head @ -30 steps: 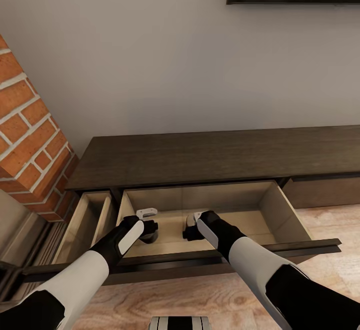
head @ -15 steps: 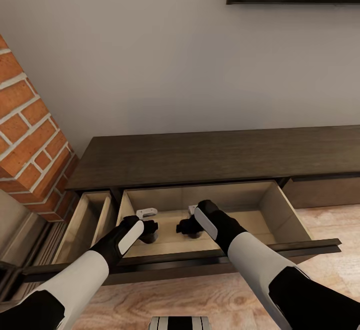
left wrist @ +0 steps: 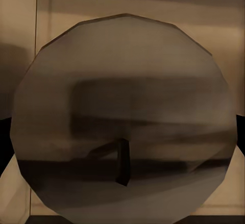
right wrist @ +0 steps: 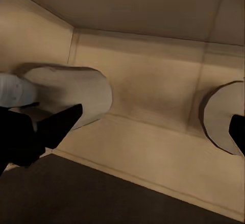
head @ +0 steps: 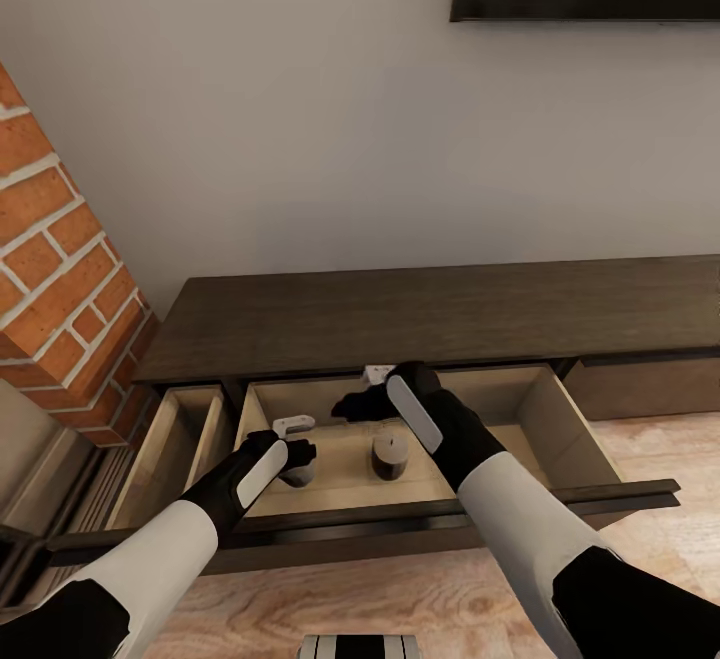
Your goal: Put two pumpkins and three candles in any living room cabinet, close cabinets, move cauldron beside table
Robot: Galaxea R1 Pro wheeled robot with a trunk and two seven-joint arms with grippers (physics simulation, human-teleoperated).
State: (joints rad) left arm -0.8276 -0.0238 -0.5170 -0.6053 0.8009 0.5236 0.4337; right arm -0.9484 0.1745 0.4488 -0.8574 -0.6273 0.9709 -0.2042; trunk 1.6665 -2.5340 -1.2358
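A: Candle [head: 389, 456] number one is standing upright on the pale floor of the open middle drawer [head: 560, 424] of the dark cabinet [head: 420, 314], its wick pointing up. The right gripper [head: 362, 405] is hanging above it toward the drawer's back, jaws apart and holding nothing.

B: And the left gripper [head: 298, 454]?

A: It is sitting low in the same drawer, over a second candle [left wrist: 125, 117] that is looming right up against its wrist camera. Whether those jaws are closed on it, I cannot tell; the candle is hiding them.

B: How is a candle like that likely behaving in a grip?

A: Probably light and stiff, with a smooth waxy side that is prone to slipping. I'd be pinching it across the round body, mid-height, squarely, since a short stub tips easily if nudged off-centre.
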